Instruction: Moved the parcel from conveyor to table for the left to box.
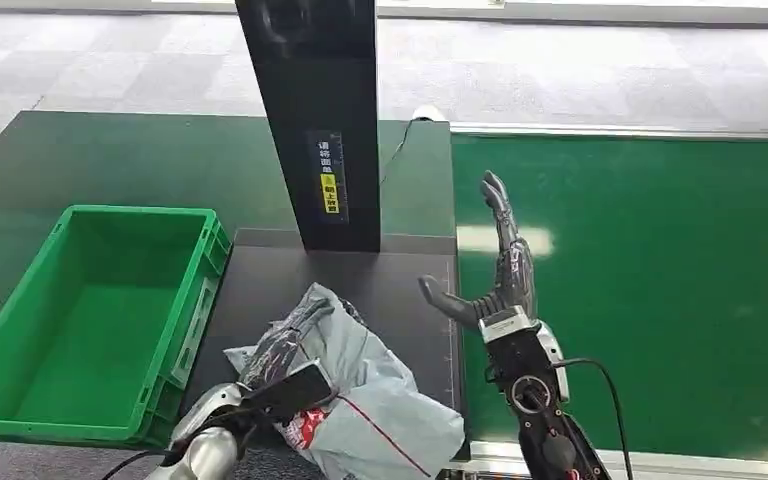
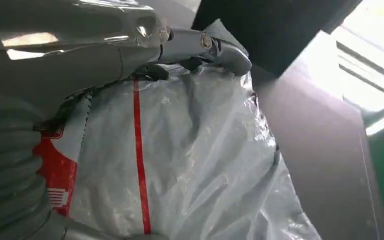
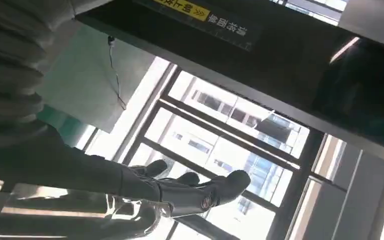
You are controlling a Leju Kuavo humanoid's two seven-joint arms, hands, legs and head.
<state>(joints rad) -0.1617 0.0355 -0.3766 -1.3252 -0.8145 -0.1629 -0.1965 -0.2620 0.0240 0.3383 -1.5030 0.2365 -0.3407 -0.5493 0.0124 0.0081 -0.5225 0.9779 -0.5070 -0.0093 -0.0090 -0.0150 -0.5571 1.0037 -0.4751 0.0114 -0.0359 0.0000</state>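
Right hand (image 1: 501,285): dark grey fingers, silver wrist block, black cable looping behind it. Left hand (image 1: 278,393): grey ribbed cover, visible screws.

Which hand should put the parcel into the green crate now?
Left. The left hand already rests on the grey poly-bag parcel on the dark table, and the green crate sits on that same side. The right hand is raised, open and empty, over the conveyor edge.

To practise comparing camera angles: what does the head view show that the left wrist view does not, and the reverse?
Head view alone: the empty green plastic crate, the green conveyor belt and the raised, empty right hand. Left wrist view alone: the red line down the bag, close up. Both: the grey plastic parcel bag under the left hand on the dark table, with the black upright post.
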